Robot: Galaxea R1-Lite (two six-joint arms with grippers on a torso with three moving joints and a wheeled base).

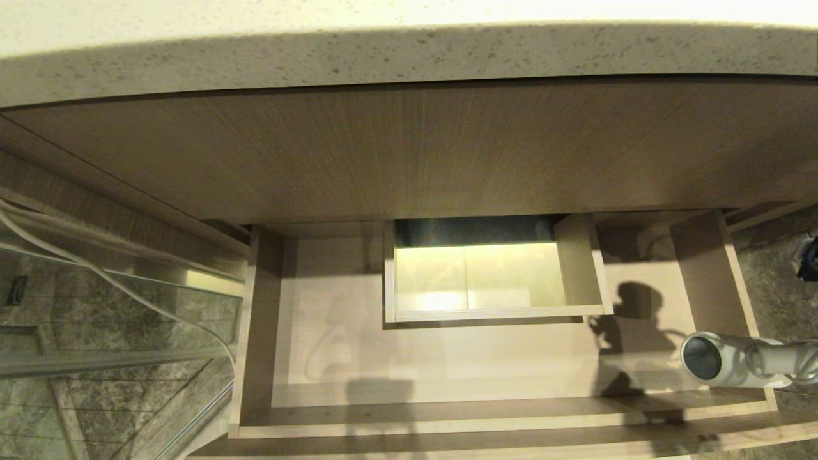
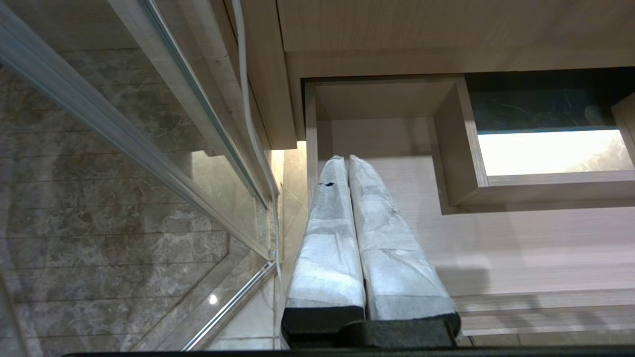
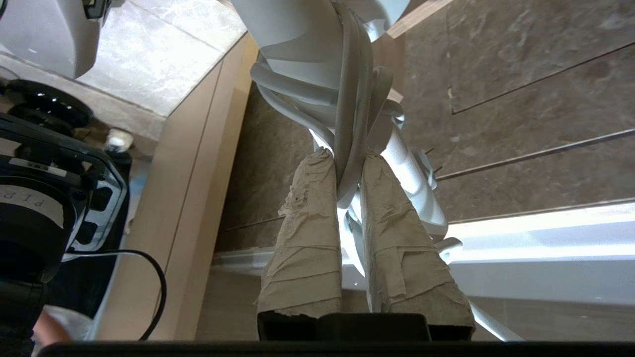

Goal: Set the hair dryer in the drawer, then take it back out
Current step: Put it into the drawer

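Note:
The wide wood-grain drawer (image 1: 447, 358) stands pulled out, with nothing lying on its floor and a boxed cutout (image 1: 495, 313) at the middle of its back. At the drawer's right front corner the white hair dryer (image 1: 722, 361) lies level across the right wall, its dark-grey mouth facing the drawer's inside. My right gripper (image 3: 347, 158) is shut on the hair dryer (image 3: 297, 29), pinching the wound white cord (image 3: 352, 99) at the handle. My left gripper (image 2: 343, 159) hangs shut and empty over the left side of the drawer (image 2: 496, 238), beside the cutout (image 2: 459, 148).
A speckled stone countertop (image 1: 409, 51) and a taller wood-grain panel (image 1: 409, 153) overhang the drawer's back. A glass partition (image 1: 96, 332) with a white cable (image 1: 96, 275) stands to the left. Dark tiled floor (image 3: 521, 74) lies to the right, and my base (image 3: 49, 198) is close.

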